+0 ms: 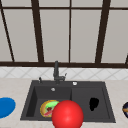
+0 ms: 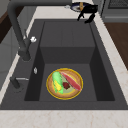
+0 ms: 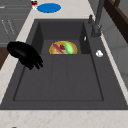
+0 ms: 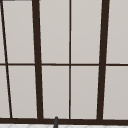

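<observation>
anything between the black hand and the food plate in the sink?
Nothing. In the right side view, only bare dark sink floor and the basin's step separate the hand from the plate of food.

A plate carrying food lies in the sink's left basin, toward its front edge. A ball shows close to the camera in the front view. The right hand hangs over the right basin. The faucet stands at the sink's back edge. On the counter, a disc lies left of the sink and a dish right.
</observation>
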Controlling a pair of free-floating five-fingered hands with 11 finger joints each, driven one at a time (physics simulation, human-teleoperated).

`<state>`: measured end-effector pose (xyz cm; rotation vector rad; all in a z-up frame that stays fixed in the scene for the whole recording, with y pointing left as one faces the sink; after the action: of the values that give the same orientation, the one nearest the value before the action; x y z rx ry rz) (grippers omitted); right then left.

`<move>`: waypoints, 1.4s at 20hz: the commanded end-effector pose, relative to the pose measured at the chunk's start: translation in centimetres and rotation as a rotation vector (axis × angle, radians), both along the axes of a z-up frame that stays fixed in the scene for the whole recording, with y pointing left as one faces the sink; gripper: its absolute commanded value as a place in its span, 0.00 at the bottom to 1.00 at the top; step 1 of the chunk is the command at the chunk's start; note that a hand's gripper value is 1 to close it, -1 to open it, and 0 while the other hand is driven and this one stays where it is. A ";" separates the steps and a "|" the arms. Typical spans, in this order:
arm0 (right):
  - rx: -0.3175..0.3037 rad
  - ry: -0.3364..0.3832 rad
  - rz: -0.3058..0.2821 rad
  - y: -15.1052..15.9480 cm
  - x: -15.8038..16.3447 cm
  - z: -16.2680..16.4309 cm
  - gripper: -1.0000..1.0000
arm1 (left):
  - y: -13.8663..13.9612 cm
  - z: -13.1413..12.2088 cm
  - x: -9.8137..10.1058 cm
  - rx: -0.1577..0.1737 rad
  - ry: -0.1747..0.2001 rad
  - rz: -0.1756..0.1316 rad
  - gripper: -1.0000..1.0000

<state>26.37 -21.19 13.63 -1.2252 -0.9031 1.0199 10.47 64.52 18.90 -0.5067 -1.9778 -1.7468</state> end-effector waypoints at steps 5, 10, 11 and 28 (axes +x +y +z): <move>0.000 0.000 0.000 0.0 0.0 0.0 0.50 | 1.1 -2.7 2.8 -0.011 0.080 -0.002 0.00; 0.000 0.000 0.000 0.0 0.0 0.0 0.50 | 2.4 -4.2 4.0 -0.025 0.082 -0.008 0.00; 0.000 0.000 0.000 0.0 0.0 0.0 0.50 | 2.6 -4.5 4.4 -0.025 0.084 -0.011 0.00; 0.000 0.000 0.000 0.0 0.0 0.0 0.50 | 5.4 -8.0 8.1 -0.105 0.172 -0.042 0.00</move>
<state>26.37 -21.19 13.63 -1.2252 -0.9031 1.0199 17.72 69.27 12.51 -0.6993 -1.9452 -1.5905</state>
